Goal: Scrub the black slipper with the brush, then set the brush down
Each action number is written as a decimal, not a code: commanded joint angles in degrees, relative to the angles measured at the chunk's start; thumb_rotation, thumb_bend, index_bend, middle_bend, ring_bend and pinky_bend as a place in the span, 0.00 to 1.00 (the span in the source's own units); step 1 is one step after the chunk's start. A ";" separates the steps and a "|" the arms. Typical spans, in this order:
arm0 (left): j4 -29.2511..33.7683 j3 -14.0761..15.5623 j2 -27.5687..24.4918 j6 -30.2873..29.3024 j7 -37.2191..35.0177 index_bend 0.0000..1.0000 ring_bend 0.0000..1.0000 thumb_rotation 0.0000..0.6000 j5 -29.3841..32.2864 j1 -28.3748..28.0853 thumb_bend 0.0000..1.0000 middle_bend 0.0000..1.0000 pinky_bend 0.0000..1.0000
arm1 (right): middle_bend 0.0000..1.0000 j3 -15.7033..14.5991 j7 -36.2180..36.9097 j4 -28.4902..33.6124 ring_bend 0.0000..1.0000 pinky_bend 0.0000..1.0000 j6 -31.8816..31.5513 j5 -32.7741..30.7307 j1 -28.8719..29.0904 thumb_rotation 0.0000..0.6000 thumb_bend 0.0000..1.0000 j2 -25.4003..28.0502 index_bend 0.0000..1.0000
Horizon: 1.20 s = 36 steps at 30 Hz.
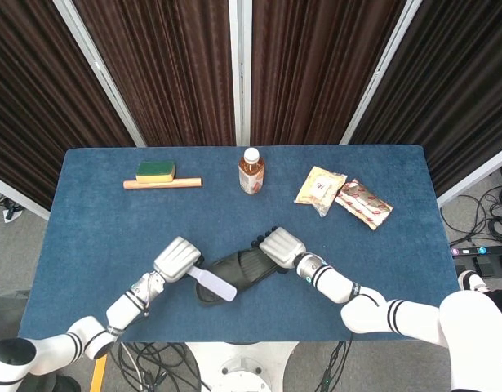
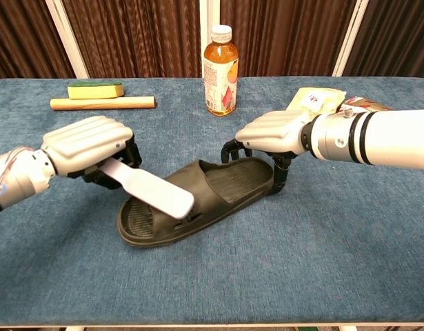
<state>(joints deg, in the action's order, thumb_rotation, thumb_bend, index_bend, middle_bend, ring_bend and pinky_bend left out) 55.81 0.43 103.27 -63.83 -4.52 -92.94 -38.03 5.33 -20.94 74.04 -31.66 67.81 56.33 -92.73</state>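
Note:
A black slipper (image 2: 218, 189) lies near the table's front edge, seen also in the head view as the slipper (image 1: 242, 269). My left hand (image 2: 87, 148) grips the handle of a white brush (image 2: 153, 189), whose head rests on the slipper's strap. In the head view the left hand (image 1: 177, 260) sits left of the slipper with the brush (image 1: 214, 285) angled over it. My right hand (image 2: 274, 134) holds the slipper's heel end, fingers curled over its rim; it shows in the head view as the right hand (image 1: 281, 247).
A juice bottle (image 2: 220, 70) stands at the table's middle back. A green-yellow sponge (image 2: 95, 90) and a wooden rod (image 2: 101, 103) lie at the back left. Two snack packets (image 1: 320, 188) (image 1: 364, 203) lie at the back right.

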 commanded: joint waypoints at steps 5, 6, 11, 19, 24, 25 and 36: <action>-1.06 -4.89 1.52 4.45 -1.07 1.00 1.00 1.00 7.35 -0.35 0.69 1.00 1.00 | 0.43 -0.66 0.37 -0.07 0.29 0.28 -0.40 -0.17 0.27 1.00 0.29 0.07 0.54; -0.63 -5.63 1.32 5.06 -1.08 1.00 1.00 1.00 8.65 -0.20 0.69 1.00 1.00 | 0.43 -0.70 0.51 -0.07 0.29 0.28 -0.48 -0.21 0.32 1.00 0.29 0.06 0.54; 4.31 -5.22 -1.82 2.80 -2.98 1.00 1.00 1.00 8.60 1.61 0.69 1.00 1.00 | 0.43 -0.83 0.87 -0.32 0.29 0.28 -0.51 -0.39 0.74 1.00 0.29 -0.08 0.54; 12.87 -0.73 -5.44 -0.42 1.79 1.00 1.00 1.00 3.69 3.25 0.69 1.00 1.00 | 0.43 -1.31 1.21 -0.54 0.29 0.29 -0.39 -0.52 1.26 1.00 0.29 -0.43 0.54; 10.52 -1.94 -2.52 4.48 7.54 1.00 1.00 1.00 7.00 1.85 0.69 1.00 1.00 | 0.43 -1.68 0.84 -0.30 0.29 0.29 -0.39 -0.90 1.56 1.00 0.29 -0.32 0.54; 10.08 -2.34 -2.02 5.92 8.28 1.00 1.00 1.00 8.18 1.55 0.69 1.00 1.00 | 0.43 -1.76 0.72 -0.25 0.29 0.29 -0.38 -1.01 1.62 1.00 0.29 -0.28 0.54; 8.21 -11.02 1.59 10.69 12.49 1.00 1.00 1.00 20.29 -0.44 0.69 1.00 1.00 | 0.43 -2.40 -0.13 0.27 0.29 0.29 -0.72 -1.99 2.08 1.00 0.29 -0.34 0.54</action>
<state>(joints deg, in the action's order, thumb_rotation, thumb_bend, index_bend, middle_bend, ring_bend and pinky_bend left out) 63.82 -8.48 104.24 -53.68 7.02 -75.01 -37.98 2.95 -21.06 74.32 -32.39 65.84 58.40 -93.07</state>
